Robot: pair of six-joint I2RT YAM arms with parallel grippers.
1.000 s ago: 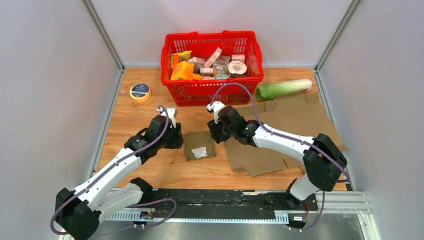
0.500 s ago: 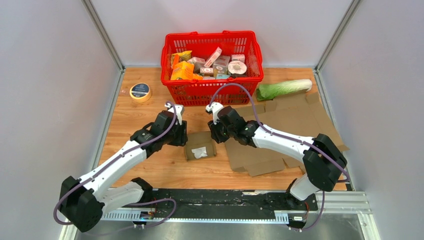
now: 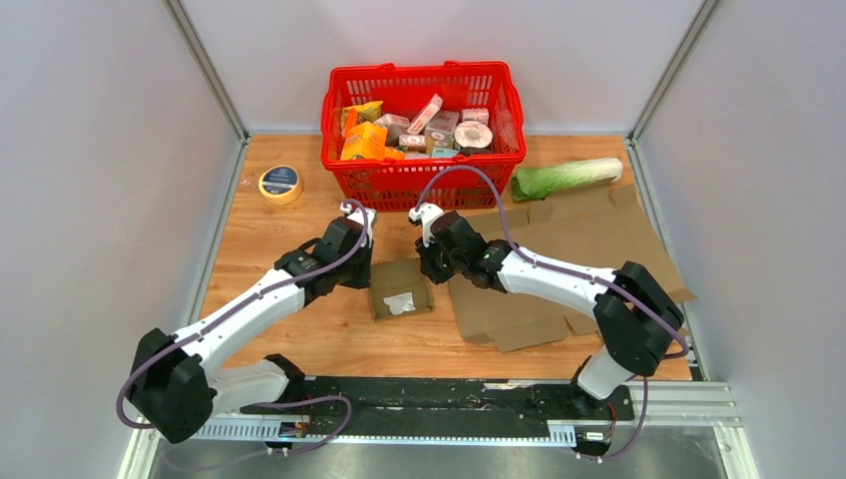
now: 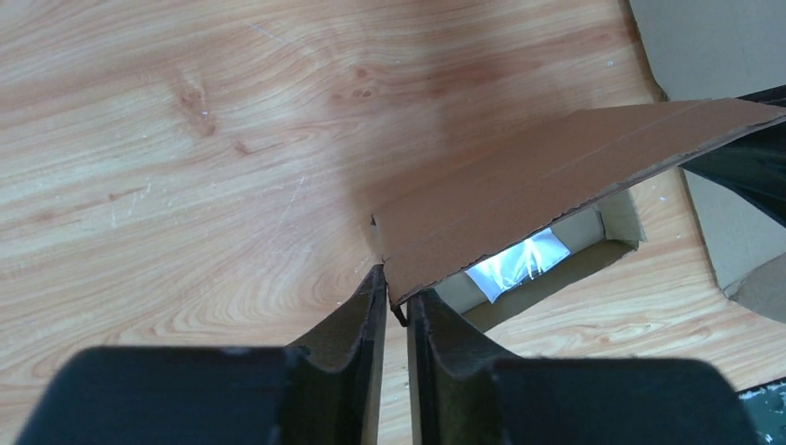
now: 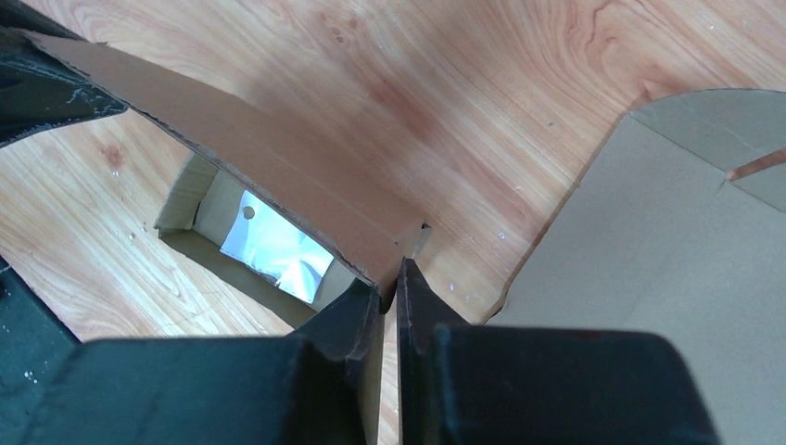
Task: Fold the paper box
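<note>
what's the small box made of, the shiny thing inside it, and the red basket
The small box looks like matte brown cardboard: ragged fibrous edges, fold creases. The shiny thing inside is probably thin plastic film or foil, crinkled with bright glare; cannot tell which. The red basket seems moulded plastic: even glossy red lattice.

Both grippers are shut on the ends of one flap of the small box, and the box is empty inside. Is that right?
Not quite. The box is not empty: the left wrist view shows a small shiny white packet lying on its floor. The rest holds: the left gripper and the right gripper are each shut on one end of the flap.
</note>
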